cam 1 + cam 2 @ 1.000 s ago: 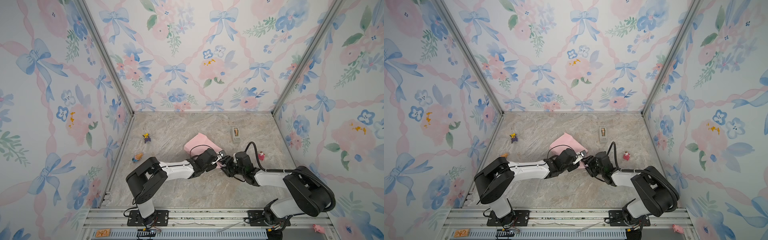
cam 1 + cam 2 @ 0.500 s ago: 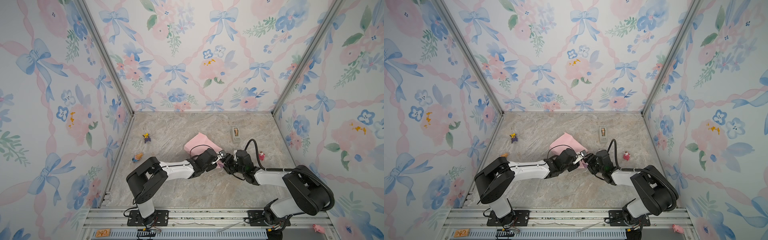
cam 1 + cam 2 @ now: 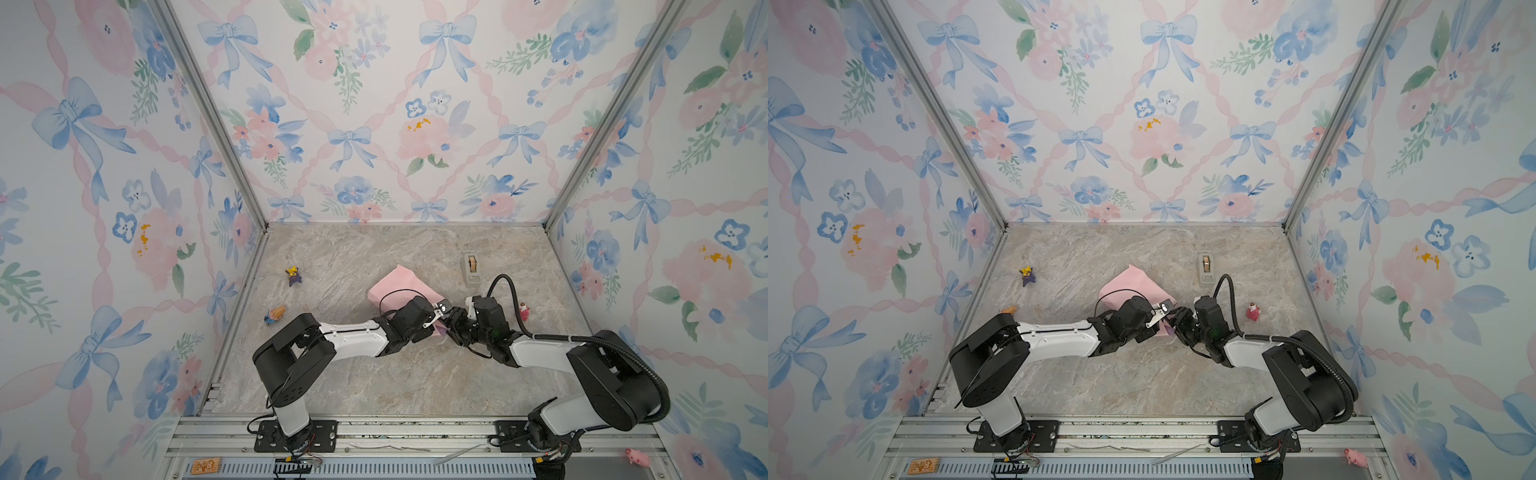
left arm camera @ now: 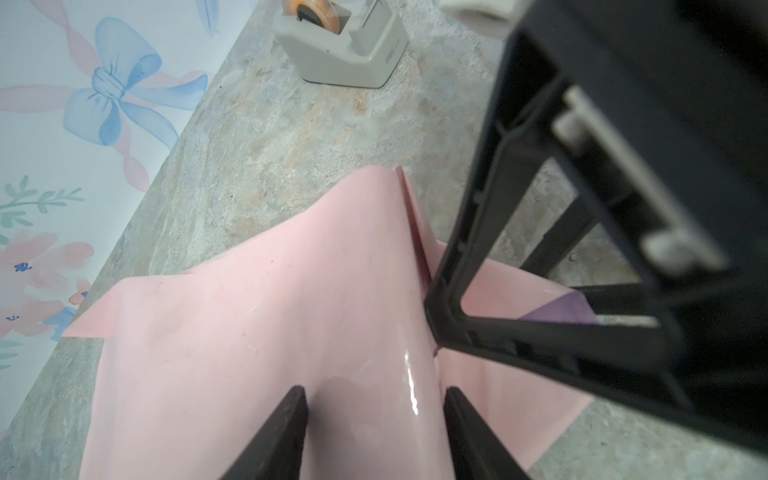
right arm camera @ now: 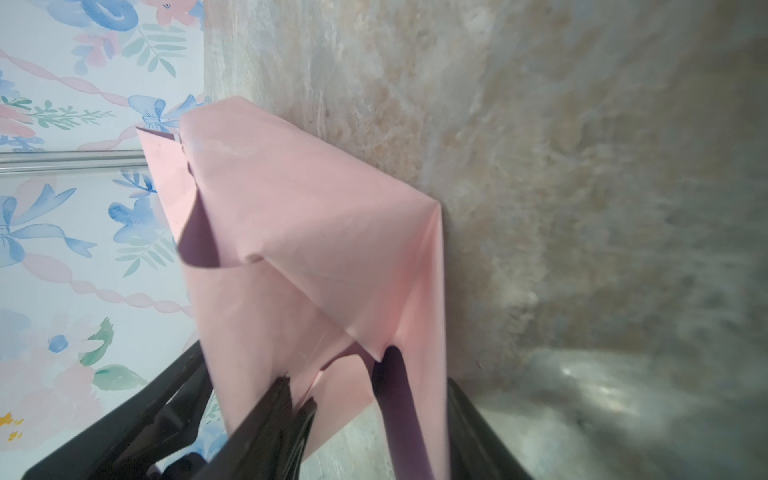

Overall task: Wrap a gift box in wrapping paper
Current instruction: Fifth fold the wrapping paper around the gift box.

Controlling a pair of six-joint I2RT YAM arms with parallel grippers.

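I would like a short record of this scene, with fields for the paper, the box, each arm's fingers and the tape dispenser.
sheet: pale pink glossy wrapping paper, folded into a bundle on the marble-patterned table, lilac underside showing
gift box: not visible
left fingers: half open astride the bundle's fold
right fingers: around a loose end flap, grip unclear
tape: grey-beige plastic tape dispenser, apart from the paper, nearer the back wall

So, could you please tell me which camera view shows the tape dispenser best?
The left wrist view: the tape dispenser sits close up, its grey body and orange roll clear, though partly cut off by the frame. Both top views show it only small, toward the back. The right wrist view misses it.
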